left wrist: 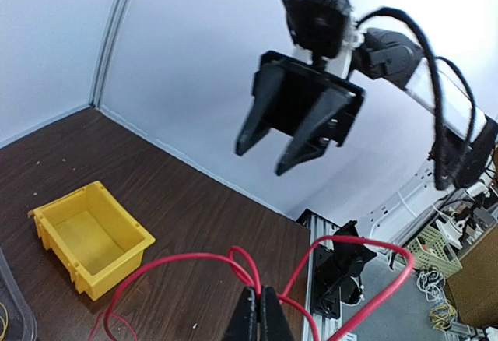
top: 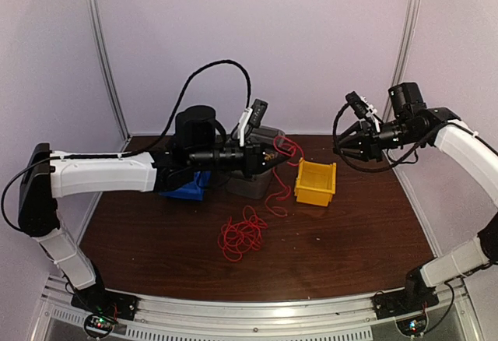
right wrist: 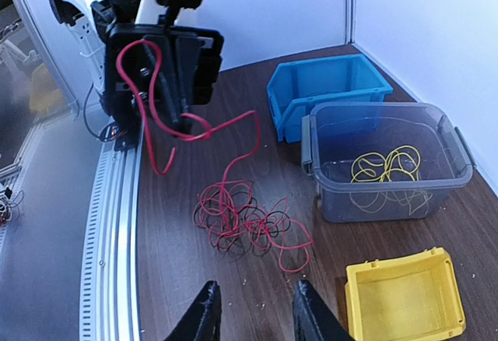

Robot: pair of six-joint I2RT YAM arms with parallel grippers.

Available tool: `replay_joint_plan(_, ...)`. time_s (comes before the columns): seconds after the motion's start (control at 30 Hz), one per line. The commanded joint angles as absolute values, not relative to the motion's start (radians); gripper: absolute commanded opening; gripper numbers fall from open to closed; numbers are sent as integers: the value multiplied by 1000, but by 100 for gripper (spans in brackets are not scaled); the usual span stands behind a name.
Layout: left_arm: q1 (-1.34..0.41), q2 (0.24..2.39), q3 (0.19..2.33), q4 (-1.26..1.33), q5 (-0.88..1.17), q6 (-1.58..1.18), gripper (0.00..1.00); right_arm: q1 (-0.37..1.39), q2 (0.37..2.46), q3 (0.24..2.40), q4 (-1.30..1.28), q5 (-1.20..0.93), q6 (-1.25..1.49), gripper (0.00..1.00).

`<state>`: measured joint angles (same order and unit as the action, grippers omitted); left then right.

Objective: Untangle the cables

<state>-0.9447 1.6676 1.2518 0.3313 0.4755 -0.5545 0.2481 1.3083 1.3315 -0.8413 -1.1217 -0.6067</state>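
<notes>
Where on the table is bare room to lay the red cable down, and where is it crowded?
The table is bare right of the yellow bin, up to its right edge, and in front of the tangled red cable, toward the near edge. Crowded: the back middle, where the blue bin, clear bin and left gripper sit close.

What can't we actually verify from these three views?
- Top view: the left arm and left gripper cover most of the blue bin and clear bin.
- Left wrist view: the red cable runs off the bottom edge, so its far end is unseen.
- Right wrist view: strands in the pile are too thin to trace where they cross.
</notes>
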Motion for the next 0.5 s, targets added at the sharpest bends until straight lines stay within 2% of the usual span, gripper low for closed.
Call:
replay_joint_plan(0.0,-957,1641,1214,475,603,-482,0,274,1329,1270,-539,-1173,-360,32)
replay_joint_plan(0.47,-982,1695,1259,482,705,-499,0,452,1322,1270,-483,-1140,-350,30)
